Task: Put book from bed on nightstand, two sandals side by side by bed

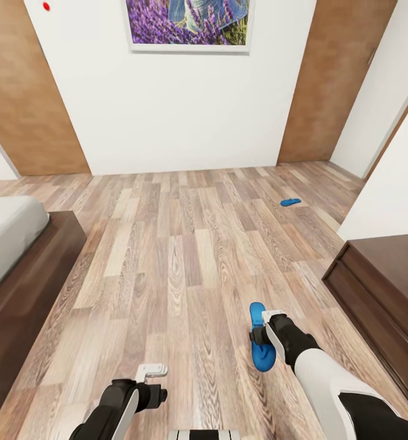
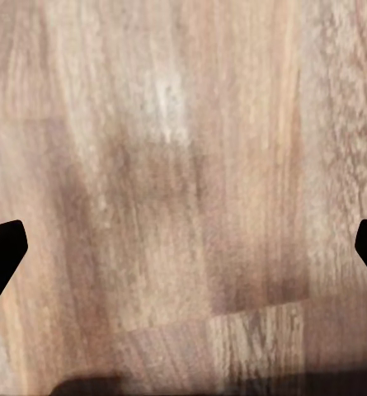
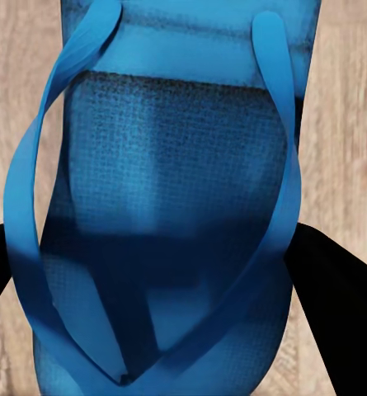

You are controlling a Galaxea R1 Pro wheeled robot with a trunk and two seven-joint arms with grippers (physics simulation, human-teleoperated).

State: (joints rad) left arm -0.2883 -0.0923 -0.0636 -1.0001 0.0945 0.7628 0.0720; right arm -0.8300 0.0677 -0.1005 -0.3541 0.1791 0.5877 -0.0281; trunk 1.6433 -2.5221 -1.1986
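Right wrist view: a blue sandal [image 3: 171, 206] is sitting squarely between the right gripper's [image 3: 171, 322] dark fingers [image 3: 336, 313].

The fingers are flanking the sandal's sides, apparently closed on it, though contact is not plainly showing. Its long axis is running along the gripper's reach, thong straps meeting near the fingers, textured footbed facing the camera. In the head view this sandal [image 1: 259, 345] is lying over the floor [image 1: 185, 256] at the right gripper [image 1: 260, 337], pointing toward the far wall. The second sandal [image 1: 291, 201] is lying well apart, nearer the far right corner of the floor. The bed [image 1: 11, 244] is along the left edge, a dark cabinet [image 1: 381, 287] at the right. The left gripper [image 2: 183, 247] is hanging wide open, holding nothing.
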